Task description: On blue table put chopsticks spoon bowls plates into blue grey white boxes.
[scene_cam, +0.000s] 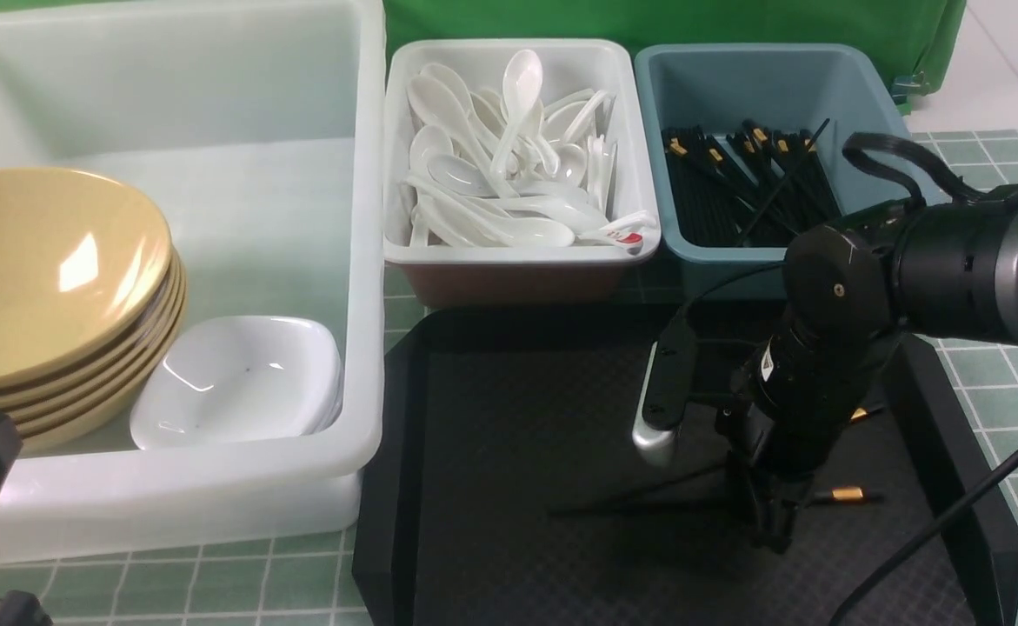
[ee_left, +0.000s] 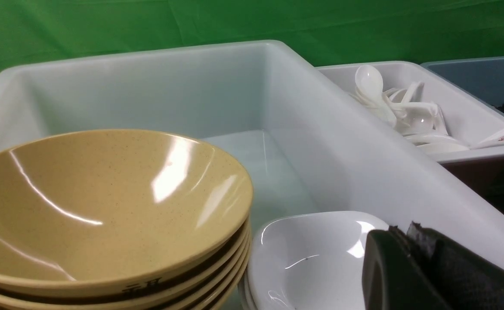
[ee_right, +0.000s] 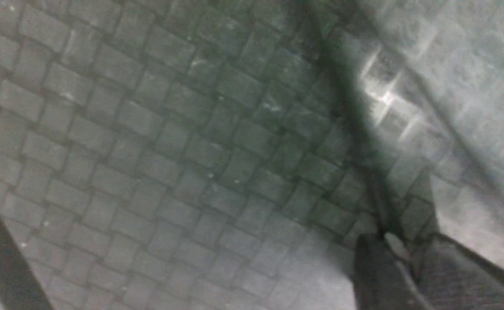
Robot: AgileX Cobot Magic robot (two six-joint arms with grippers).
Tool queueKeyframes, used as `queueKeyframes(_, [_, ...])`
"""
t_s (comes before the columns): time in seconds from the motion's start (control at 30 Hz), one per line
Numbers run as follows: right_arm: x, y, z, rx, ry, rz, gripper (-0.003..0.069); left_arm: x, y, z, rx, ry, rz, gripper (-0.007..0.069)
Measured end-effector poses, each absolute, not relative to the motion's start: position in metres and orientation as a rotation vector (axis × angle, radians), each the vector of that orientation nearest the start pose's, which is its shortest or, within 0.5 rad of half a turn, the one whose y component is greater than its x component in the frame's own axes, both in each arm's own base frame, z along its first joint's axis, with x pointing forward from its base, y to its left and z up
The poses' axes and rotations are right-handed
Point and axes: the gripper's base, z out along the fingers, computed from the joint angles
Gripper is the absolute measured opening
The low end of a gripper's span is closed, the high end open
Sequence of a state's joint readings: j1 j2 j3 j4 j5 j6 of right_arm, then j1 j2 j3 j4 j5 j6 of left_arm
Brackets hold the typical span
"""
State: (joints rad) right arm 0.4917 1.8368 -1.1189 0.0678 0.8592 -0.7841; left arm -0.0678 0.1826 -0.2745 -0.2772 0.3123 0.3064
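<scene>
Boxes number three, lined up across the back of the table [scene_cam: 213, 582]: one big translucent tub [scene_cam: 361, 261], one white bin [scene_cam: 517, 256] and one blue-grey bin [scene_cam: 865, 96]. Inside the tub sits one stack of bowls [scene_cam: 39, 261] showing five rims, and touching it, a stack of plates [scene_cam: 239, 382], at least two deep. Spoons [scene_cam: 509, 174] fill the white bin in a tangle too dense to count, well over a dozen. Binned chopsticks [scene_cam: 735, 200] likewise lie too thickly piled in the blue-grey bin to count. One black tray [scene_cam: 517, 417] lies in front of the two small bins, and loose chopsticks [scene_cam: 639, 506] rest on it; two gold bands show there, so at least two sticks. Over them the right gripper [scene_cam: 774, 530] points straight down, its fingers drawn close on either side of one stick, though blur hides whether they actually pinch it. Beside the tub's near corner, the left gripper [ee_left: 400, 230] has its fingers pressed together and holds nothing.
</scene>
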Motion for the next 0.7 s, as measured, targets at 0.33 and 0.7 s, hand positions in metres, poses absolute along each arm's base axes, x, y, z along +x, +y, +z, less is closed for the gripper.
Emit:
queueKeyframes(0.33, [0.296,0.177,0.210,-1.654,2.510,0.136,0.0075,0.061,-0.012,0.267,0.150,1.687,-0.095,0.0004])
queueKeyframes(0.7, [0.374,0.125,0.321,-0.904,1.974,-0.064,0.0074,0.061,-0.012,0.267,0.150,1.687,-0.095,0.0004])
